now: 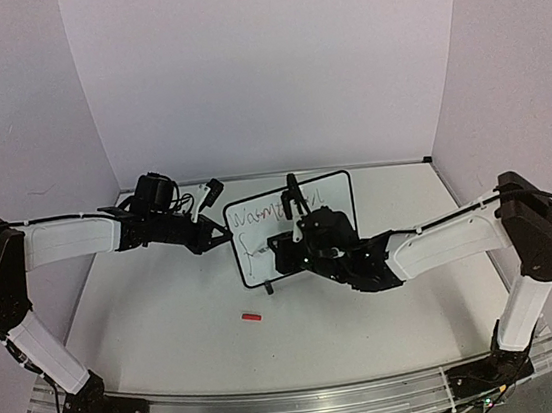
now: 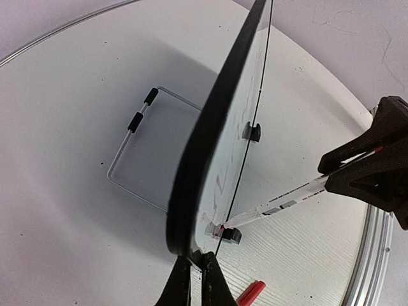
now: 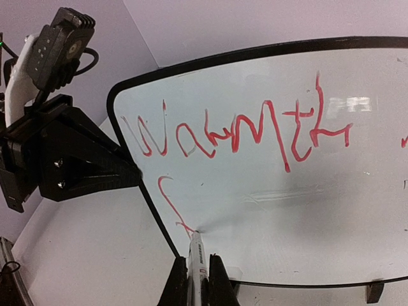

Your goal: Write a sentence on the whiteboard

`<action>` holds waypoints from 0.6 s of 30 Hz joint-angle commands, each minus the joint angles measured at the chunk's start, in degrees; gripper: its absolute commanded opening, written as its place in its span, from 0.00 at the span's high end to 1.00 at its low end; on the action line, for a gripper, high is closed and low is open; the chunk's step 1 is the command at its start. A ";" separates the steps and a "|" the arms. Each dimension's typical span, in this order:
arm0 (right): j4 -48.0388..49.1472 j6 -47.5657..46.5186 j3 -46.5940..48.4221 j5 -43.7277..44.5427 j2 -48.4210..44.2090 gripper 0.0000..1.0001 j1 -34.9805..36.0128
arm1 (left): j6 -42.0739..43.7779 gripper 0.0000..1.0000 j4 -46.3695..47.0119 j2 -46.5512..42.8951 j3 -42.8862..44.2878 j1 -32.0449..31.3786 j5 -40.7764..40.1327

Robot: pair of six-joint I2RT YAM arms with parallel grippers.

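- The whiteboard (image 1: 331, 200) stands upright at the middle of the desk (image 1: 159, 322), its writing face turned toward the near edge and the right arm.
- In the left wrist view the board shows edge-on, a thin black frame with two small black clip feet (image 2: 254, 132) on its face side.
- The left tool (image 1: 221, 230) is clamped on the board's left edge. Its fingers (image 2: 213, 284) pinch the black frame from both sides.
- The right tool (image 1: 284, 254) is closed on a marker (image 3: 196, 255), which sticks out between its two fingers toward the board.
- The marker's tip touches the board low on its left part, near the bottom frame.
- The sentence (image 3: 245, 131) is written in red. The top line reads roughly "Warmth", with more strokes beyond the right edge of the right wrist view.
- Below it is a curved red stroke, crossed near its lower end by a short one that ends at the marker's tip.
- A small red cap (image 1: 251, 317) lies on the desk, near of the board and apart from it.
- A thin wire stand (image 2: 134, 121) with two black sleeves lies flat on the desk behind the board.
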 commanded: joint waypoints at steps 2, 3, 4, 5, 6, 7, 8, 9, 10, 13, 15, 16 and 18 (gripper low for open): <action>0.44 0.04 -0.84 3.81 -2.78 1.00 -0.31 | 1.98 1.00 -2.64 0.45 0.90 -0.10 -3.01; 0.44 0.02 -0.76 3.60 -2.71 1.00 -0.29 | 1.97 1.00 -2.64 0.49 0.91 -0.11 -2.97; 0.45 0.00 -0.63 3.28 -2.60 1.00 -0.27 | 1.98 1.00 -2.64 0.52 0.97 -0.11 -2.98; 0.45 -0.04 -0.47 2.99 -2.51 1.00 -0.30 | 1.96 1.00 -2.64 0.55 1.02 -0.11 -2.99; 0.47 -0.14 -0.29 2.59 -2.47 1.00 -0.32 | 1.96 1.00 -2.64 0.58 1.04 -0.10 -3.00; 0.55 -0.33 -0.13 1.91 -2.51 1.00 -0.33 | 1.97 1.00 -2.65 0.59 1.04 -0.10 -3.00; 0.60 -0.53 -0.07 1.22 -2.65 1.00 -0.32 | 1.99 1.00 -2.70 0.58 1.08 -0.09 -3.01; 0.62 -0.67 -0.03 0.58 -2.94 1.00 -0.27 | 2.00 1.00 -2.68 0.60 1.04 -0.15 -3.07; 0.62 -0.68 -0.13 0.04 -3.35 1.00 -0.25 | 2.02 1.00 -2.72 0.56 1.04 -0.13 -3.08; 0.35 -0.56 -1.13 -0.97 -5.27 1.00 -0.30 | 2.01 1.00 -2.72 0.65 1.04 -0.18 -3.12; -0.53 -0.40 -1.77 -1.15 -6.76 1.00 -0.25 | 2.01 1.00 -2.64 0.71 1.05 -0.14 -3.11; -1.07 -0.26 -2.25 -1.08 -7.36 1.00 -0.28 | 1.99 1.00 -2.64 0.77 1.06 -0.16 -3.11; -1.38 0.15 -3.34 -0.62 -8.41 1.00 -0.36 | 2.01 1.00 -2.56 0.77 1.04 -0.12 -3.04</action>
